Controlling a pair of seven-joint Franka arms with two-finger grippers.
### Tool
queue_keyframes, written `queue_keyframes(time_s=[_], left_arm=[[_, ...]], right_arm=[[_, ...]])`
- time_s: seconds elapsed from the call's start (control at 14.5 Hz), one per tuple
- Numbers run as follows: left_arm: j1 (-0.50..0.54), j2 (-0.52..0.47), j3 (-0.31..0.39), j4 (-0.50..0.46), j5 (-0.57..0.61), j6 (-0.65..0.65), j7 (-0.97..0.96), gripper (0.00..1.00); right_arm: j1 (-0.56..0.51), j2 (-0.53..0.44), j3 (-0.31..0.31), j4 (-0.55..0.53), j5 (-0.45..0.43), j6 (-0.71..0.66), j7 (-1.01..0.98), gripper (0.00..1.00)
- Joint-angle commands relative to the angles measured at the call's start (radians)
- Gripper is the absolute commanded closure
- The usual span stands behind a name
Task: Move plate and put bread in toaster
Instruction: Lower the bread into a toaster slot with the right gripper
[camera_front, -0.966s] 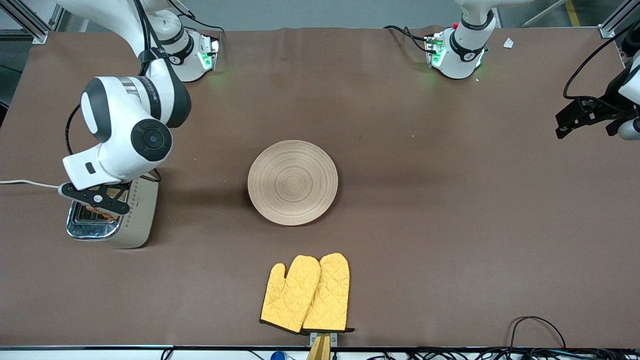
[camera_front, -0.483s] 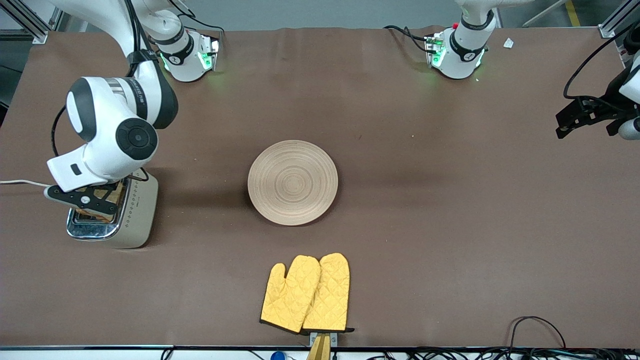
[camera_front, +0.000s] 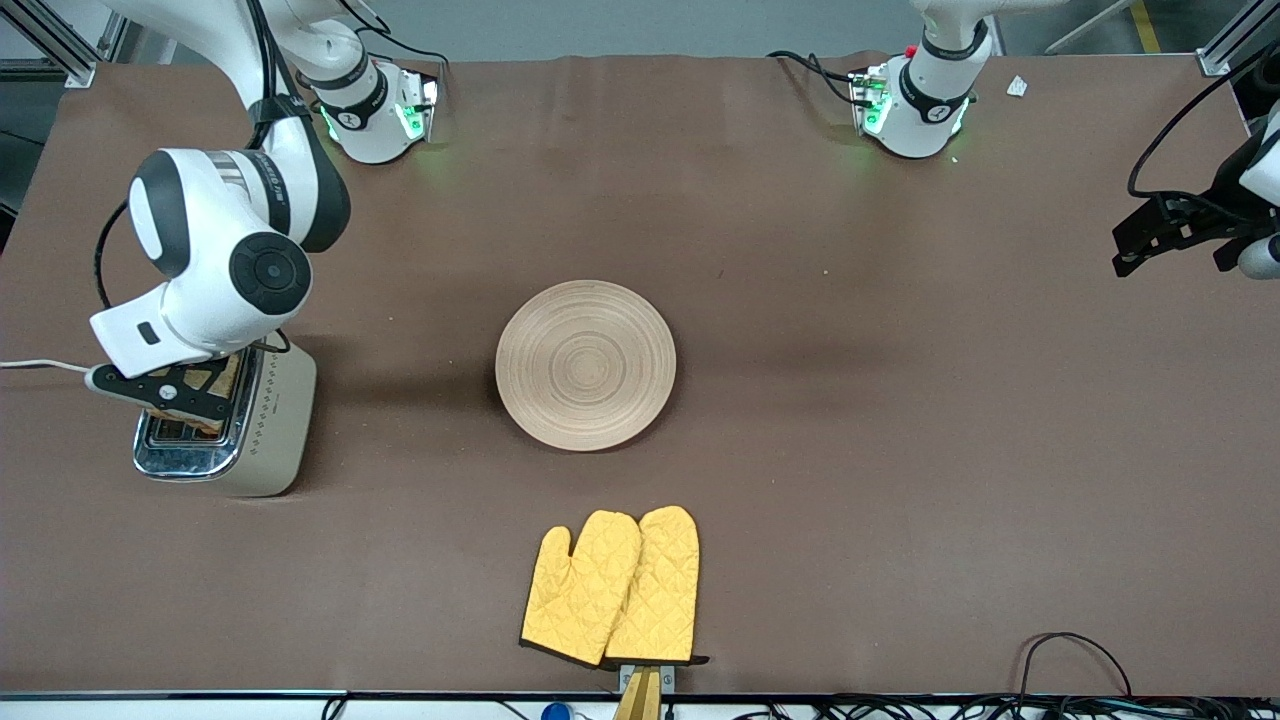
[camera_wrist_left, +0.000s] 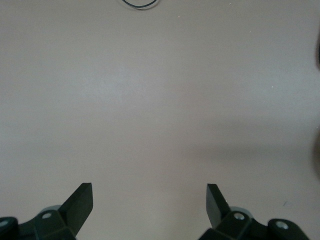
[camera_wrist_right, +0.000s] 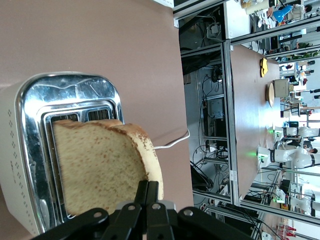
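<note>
The cream toaster (camera_front: 275, 430) with a chrome top stands at the right arm's end of the table. My right gripper (camera_front: 165, 392) is over its slots, shut on the bread (camera_front: 215, 380). In the right wrist view the brown slice (camera_wrist_right: 100, 162) hangs tilted just above the toaster (camera_wrist_right: 75, 90), pinched at its crust edge by my right gripper (camera_wrist_right: 148, 192). The round beige plate (camera_front: 585, 365) lies bare at the table's middle. My left gripper (camera_front: 1150, 240) waits open at the left arm's end, over bare table in its wrist view (camera_wrist_left: 150, 197).
A pair of yellow oven mitts (camera_front: 615, 585) lies nearer the front camera than the plate, at the table's edge. The toaster's white cord (camera_front: 40, 365) runs off the right arm's end of the table. Black cables (camera_front: 1070, 660) lie at the near edge.
My right gripper has carried the bread a little toward the right arm's end of the table, staying over the toaster's top. The plate and the left arm have not moved.
</note>
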Motion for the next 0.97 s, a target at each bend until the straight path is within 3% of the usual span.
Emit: queue_keyframes(time_s=[0.0, 0.9], left_arm=[[0.002, 0.007, 0.004, 0.013, -0.009, -0.011, 0.017, 0.00], [0.002, 0.005, 0.002, 0.013, -0.015, -0.011, 0.019, 0.00]], right_arm=[[-0.003, -0.045, 0.001, -0.058, -0.028, 0.017, -0.006, 1.00], [-0.003, -0.051, -0.001, -0.081, -0.037, 0.017, -0.006, 1.00]])
